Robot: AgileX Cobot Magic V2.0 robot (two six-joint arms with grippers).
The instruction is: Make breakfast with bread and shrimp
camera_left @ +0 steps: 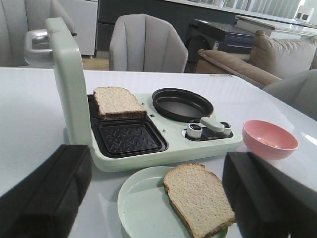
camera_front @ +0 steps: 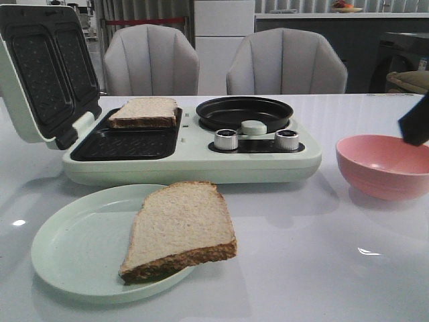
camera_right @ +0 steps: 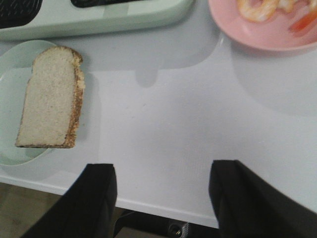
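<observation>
A pale green breakfast maker [camera_front: 194, 157] sits across the middle of the front view on the white desk [camera_front: 322, 268], its lid [camera_front: 40, 74] tipped open at the upper left. One bread slice [camera_front: 145, 112] lies in the rear of its two black ridged grill wells, while the nearer well [camera_front: 124, 143] is bare. To the right of the wells is a round black pan [camera_front: 244, 112], and in front of it two silver knobs [camera_front: 226, 139] flank a pale green handle; no brand, label or writing can be read on the appliance. In the lower left of the front view a second bread slice [camera_front: 179, 229] rests on a pale green plate [camera_front: 67, 248], its lower right crust overhanging the rim. A pink bowl [camera_front: 382, 164] stands at the right edge, apart from the maker; the right wrist view shows the shrimp [camera_right: 257, 9] inside it at the top right of that frame, pale orange-pink and blurred. The left pincer [camera_left: 158, 198] shows at the bottom of the left wrist view, its dark fingers [camera_left: 47, 196] spread wide and holding nothing, raised near the plate. The right pincer [camera_right: 161, 198] is likewise spread wide and empty above the desk's near edge; in the front view only a dark piece of it enters at the right edge, above the bowl. Two grey chairs [camera_front: 151, 60] stand behind the desk.
</observation>
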